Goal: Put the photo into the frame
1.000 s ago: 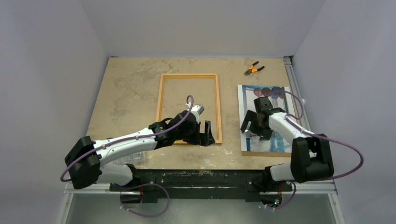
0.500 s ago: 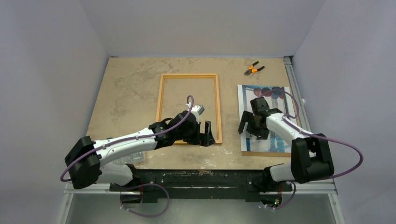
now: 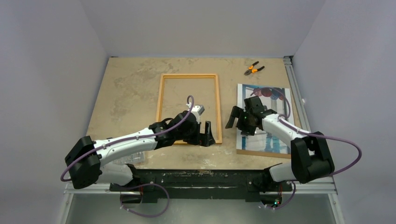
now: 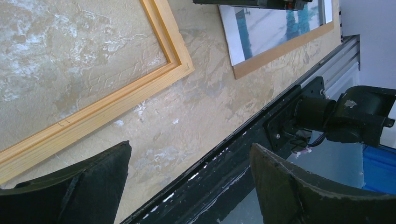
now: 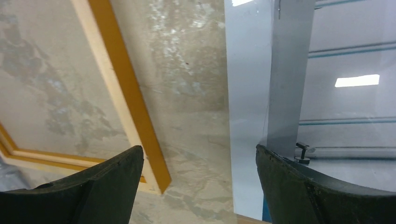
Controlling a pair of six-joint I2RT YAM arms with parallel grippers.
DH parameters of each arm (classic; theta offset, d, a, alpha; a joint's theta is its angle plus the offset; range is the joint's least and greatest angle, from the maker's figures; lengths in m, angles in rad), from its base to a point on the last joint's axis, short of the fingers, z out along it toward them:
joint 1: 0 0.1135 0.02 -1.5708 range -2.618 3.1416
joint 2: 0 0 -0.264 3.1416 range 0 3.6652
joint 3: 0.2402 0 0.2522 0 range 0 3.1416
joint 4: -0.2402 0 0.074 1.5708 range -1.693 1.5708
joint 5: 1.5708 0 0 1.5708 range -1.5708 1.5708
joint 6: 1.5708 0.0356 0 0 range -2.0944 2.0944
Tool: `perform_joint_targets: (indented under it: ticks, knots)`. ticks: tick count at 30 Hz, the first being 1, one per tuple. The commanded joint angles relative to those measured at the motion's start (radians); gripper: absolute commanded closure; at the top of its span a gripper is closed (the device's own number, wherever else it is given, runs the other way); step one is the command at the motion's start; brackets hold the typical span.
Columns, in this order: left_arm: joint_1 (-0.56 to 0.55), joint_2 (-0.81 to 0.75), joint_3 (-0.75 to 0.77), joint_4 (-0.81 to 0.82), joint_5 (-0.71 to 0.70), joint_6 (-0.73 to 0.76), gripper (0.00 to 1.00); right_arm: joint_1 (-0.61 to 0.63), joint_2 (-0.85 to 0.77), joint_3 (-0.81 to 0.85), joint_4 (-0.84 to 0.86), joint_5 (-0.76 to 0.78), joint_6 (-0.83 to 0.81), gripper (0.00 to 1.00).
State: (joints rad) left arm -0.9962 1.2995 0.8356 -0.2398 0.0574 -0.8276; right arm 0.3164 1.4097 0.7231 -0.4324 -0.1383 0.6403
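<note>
Frame [image 3: 189, 75], thin orange border, empty, flat at centre of counter [image 3: 130, 88]; photo [image 3: 268, 92], glossy blue-white print with dark red balloons, flat just right of it, apart, slightly askew.

Table [image 3: 130, 93]: rough, mottled beige, stone-like texture, matt. Frame [image 5: 126, 93]: wood, orange face smooth w/ slight sheen, inner lip paler bare wood. Photo [image 5: 336, 46]: thin paper, v. glossy, mirrors ceiling light. Backing board [image 4: 280, 50] under it: brown, matt, cardboard-like. Side rail [image 4: 348, 51]: grey metal.

One frame [image 3: 160, 102], one photo [image 3: 274, 141], one backing board [image 3: 260, 153], one pair of pliers [image 3: 253, 69]
</note>
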Motion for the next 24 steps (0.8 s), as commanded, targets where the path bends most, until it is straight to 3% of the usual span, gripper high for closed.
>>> perform_joint_targets:
  ticks: [1, 12, 24]
  knots:
    - [-0.004, 0.007, 0.016, 0.05, 0.014, -0.007, 0.06, 0.033, 0.079, -0.09, 0.055, -0.169, 0.067, 0.11]
    - [-0.005, 0.049, 0.057, 0.087, 0.054, -0.008, 0.07, 0.0, -0.151, 0.011, -0.101, -0.096, 0.067, 0.1]
    - [-0.024, 0.241, 0.248, 0.137, 0.144, -0.013, 0.09, -0.228, -0.256, -0.052, -0.164, -0.065, 0.01, 0.09]
